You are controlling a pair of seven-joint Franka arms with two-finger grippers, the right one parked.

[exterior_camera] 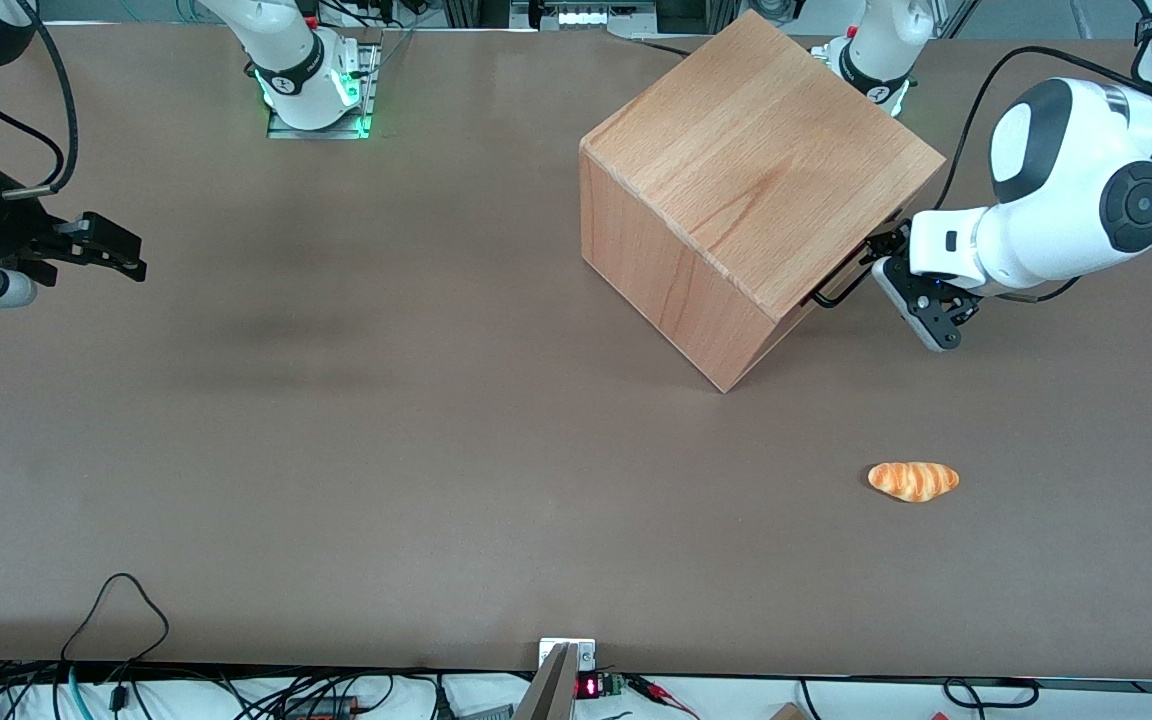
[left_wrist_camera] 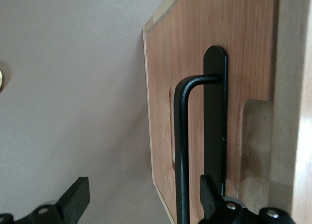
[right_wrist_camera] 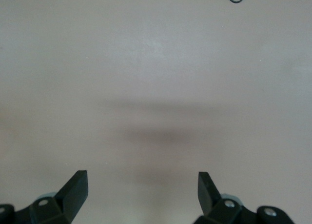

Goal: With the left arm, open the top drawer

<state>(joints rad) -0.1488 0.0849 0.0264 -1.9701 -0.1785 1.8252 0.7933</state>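
The beech cube cabinet [exterior_camera: 756, 170] stands on the table, turned at an angle, its front facing the working arm. The top drawer [left_wrist_camera: 195, 48] is a light-wood panel with a thin black U-shaped bar handle [left_wrist_camera: 181, 151] [exterior_camera: 839, 287]. The white left arm [exterior_camera: 1066, 190] reaches in from the working arm's end of the table. Its black gripper [left_wrist_camera: 144, 197] [exterior_camera: 884, 262] is right in front of the drawer and open wide. The handle bar lies between its fingers, close to one fingertip [left_wrist_camera: 209, 194] and far from the other [left_wrist_camera: 75, 199]. Neither finger presses on the bar.
A small orange striped bread roll [exterior_camera: 913, 480] lies on the brown table [exterior_camera: 386, 420], nearer the front camera than the cabinet and the gripper. Cables hang along the table's edge nearest the front camera.
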